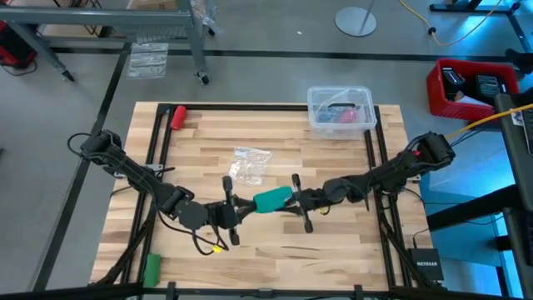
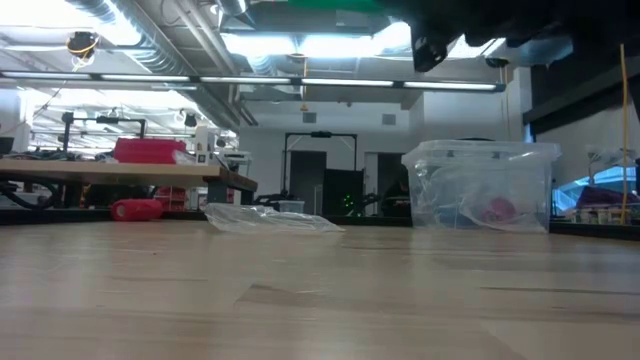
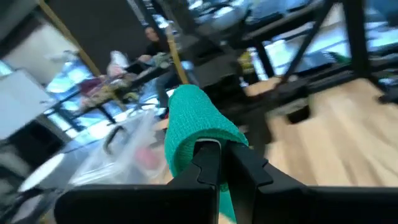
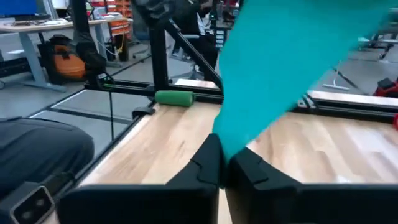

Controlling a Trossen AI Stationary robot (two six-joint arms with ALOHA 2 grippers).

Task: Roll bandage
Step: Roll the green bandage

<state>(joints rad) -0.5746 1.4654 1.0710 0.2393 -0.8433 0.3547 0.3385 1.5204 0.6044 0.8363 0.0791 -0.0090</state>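
From overhead I see both arms meeting over the middle of the bench, with the bandage stretched between them as a short teal band, held up off the wood. The left claw is at its left end, the right claw at its right end.

The left wrist camera gives me what the overhead cannot: the left claw is clamped together on the bandage, which is wound into a thick roll rising just beyond the fingertips. The right wrist camera shows the right claw pinched shut on the loose flat end of the bandage, the cloth fanning out wide above the fingers. That view also catches the small green roll lying at the bench edge beyond.

The low camera sees neither claw clearly, only dark arm parts at the top, but it shows the clear plastic box, a crumpled plastic bag and a red roll sitting on the far side of the bench.
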